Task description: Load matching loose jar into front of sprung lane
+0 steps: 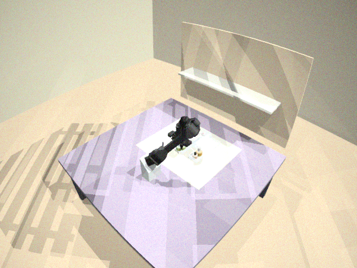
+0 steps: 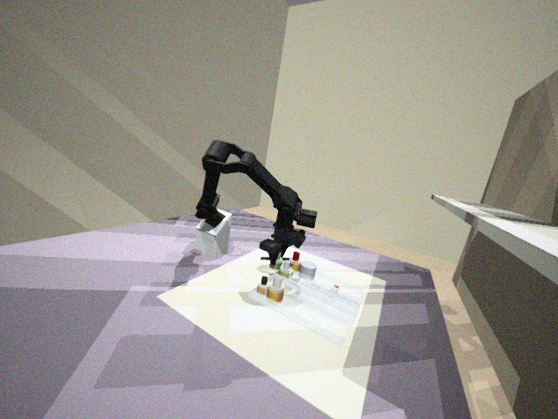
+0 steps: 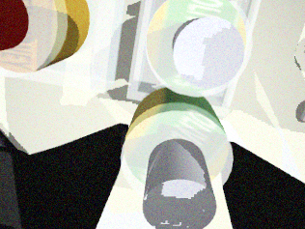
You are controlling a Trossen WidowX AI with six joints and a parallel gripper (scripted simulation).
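Gripping a round-shouldered, translucent green-labelled jar (image 3: 176, 129), black angular hand (image 2: 275, 260).

We are seeing a pale cream wall (image 1: 75, 34) (image 2: 405, 113) meeting a darker grey-brown wall (image 1: 245, 17) (image 2: 135, 90) at an upright corner. A peach-toned floor (image 1: 325, 178) (image 2: 484, 374) is spreading beneath a lilac table (image 1: 167, 219) (image 2: 148, 360) with dark legs (image 1: 79, 190). Beyond the table, an upright tan panel (image 1: 259, 66) (image 2: 527, 135) is carrying a long white shelf (image 1: 245, 96) (image 2: 509, 231). We are noticing light falling in bands, with slatted shadows crossing the floor and tabletop.
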